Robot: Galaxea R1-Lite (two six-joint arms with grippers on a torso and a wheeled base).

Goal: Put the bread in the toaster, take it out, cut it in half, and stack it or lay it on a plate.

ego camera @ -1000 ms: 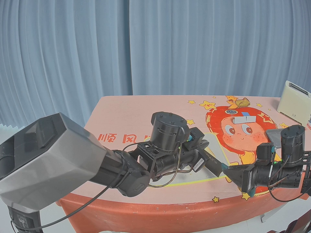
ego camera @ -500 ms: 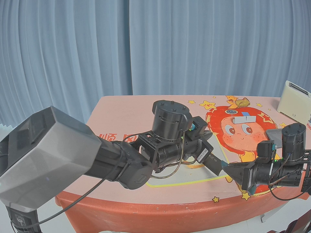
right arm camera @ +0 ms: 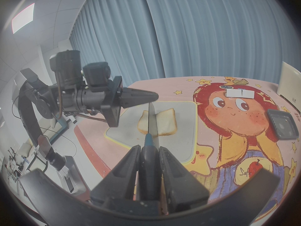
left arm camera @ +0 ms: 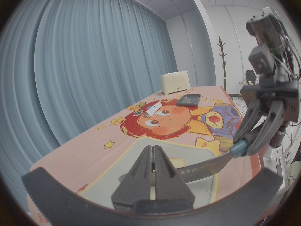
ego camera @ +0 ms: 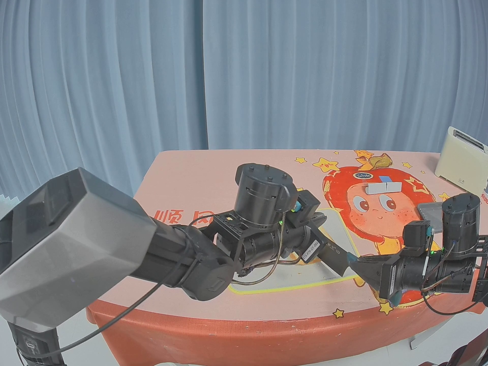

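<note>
Now right hand [right arm camera: 149,150] clamps knife [right arm camera: 152,123] across bread [right arm camera: 166,124], well inside board [right arm camera: 185,126] edges — left hand [right arm camera: 155,96] pinched closed close by.

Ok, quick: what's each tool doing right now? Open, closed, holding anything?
Left tool: closed, apparently empty.
Right tool: closed on the grey-bladed knife with a teal handle.
</note>
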